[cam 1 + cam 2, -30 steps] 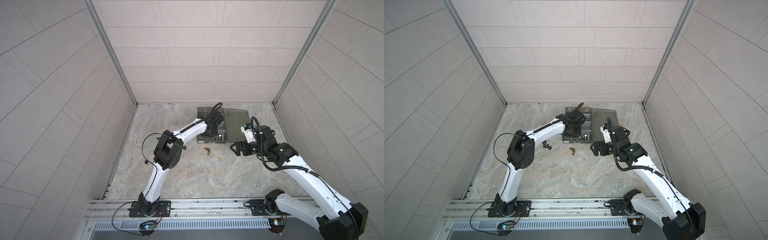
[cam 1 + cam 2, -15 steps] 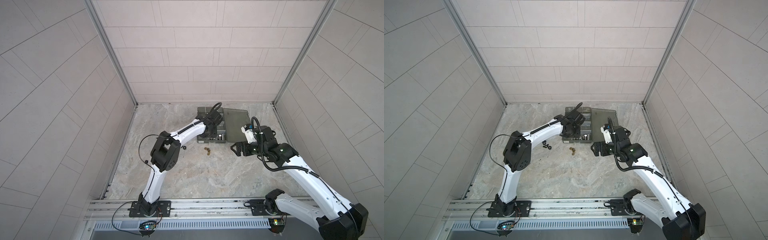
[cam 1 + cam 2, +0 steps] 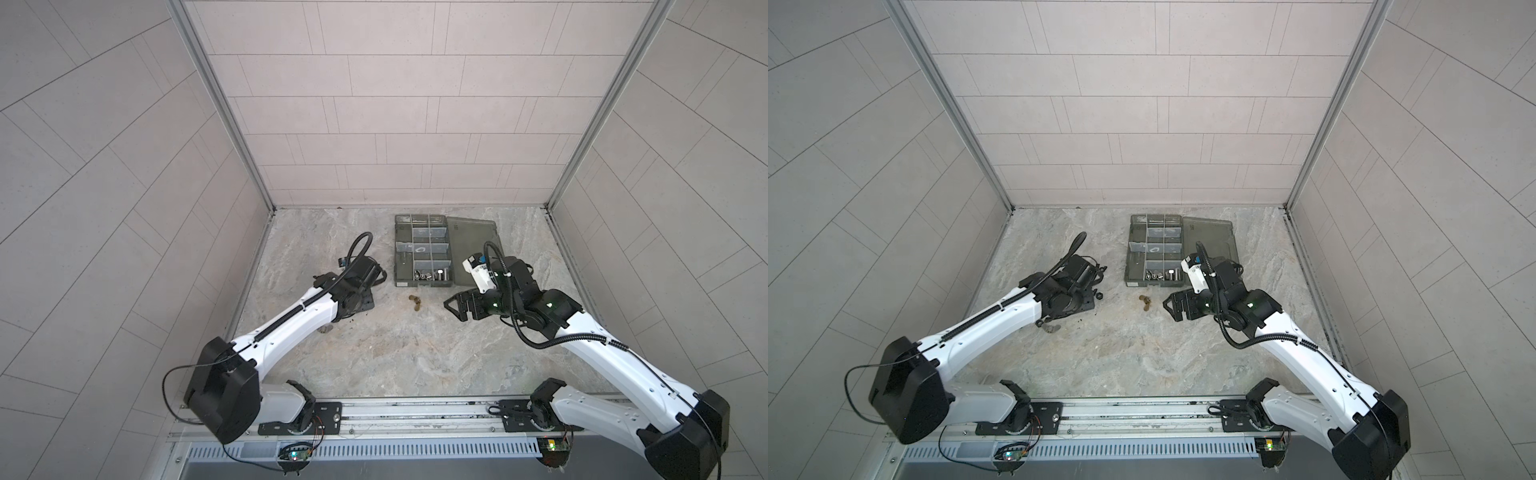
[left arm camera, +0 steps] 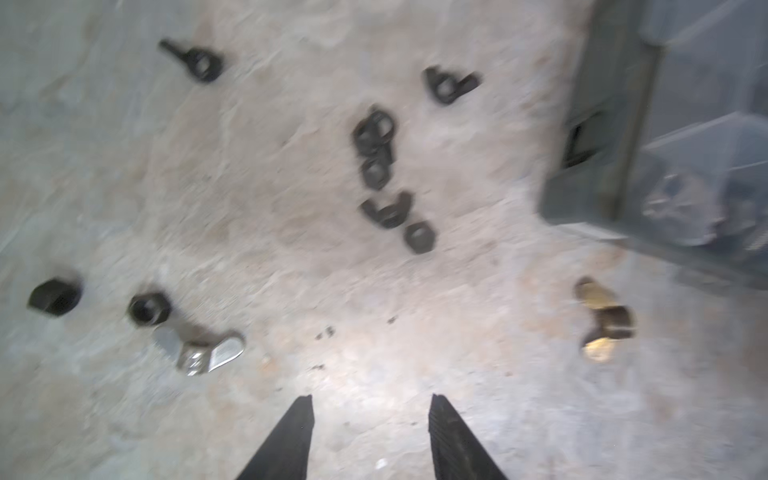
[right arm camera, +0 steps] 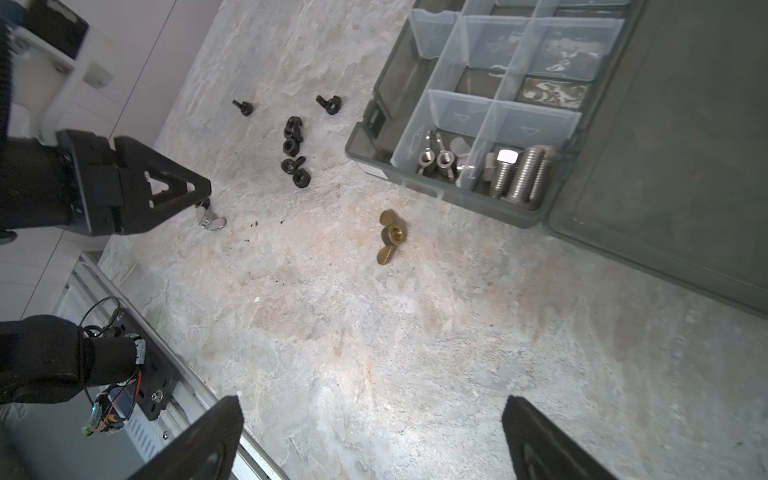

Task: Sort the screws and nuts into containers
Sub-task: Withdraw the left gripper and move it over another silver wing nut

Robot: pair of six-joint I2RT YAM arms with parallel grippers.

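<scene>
The three stubby silver hex-head bolts are all sitting in the near-right compartment of the smoky-grey translucent plastic organizer box, lying side by side. The compartment right next to it on the left has a few silver wing nuts. The box sits at the far side of the marbled stone-look table, a bit right of centre, and its flat hinged lid is flopped open to the right.

Everything else is loose on the table. A single brass-coloured wing nut is just on the near side of the box. A scatter of small black nuts, some of them winged, lies left of the box. One loose silver wing nut is nearer and further left than those.

The left gripper hangs over the table close to that loose silver wing nut, fingers partly apart with nothing between them. Its wrist view is pretty blurry. The right gripper is to the right of the brass wing nut, just on the near side of the lid, jaws spread wide and empty, pointing left.
</scene>
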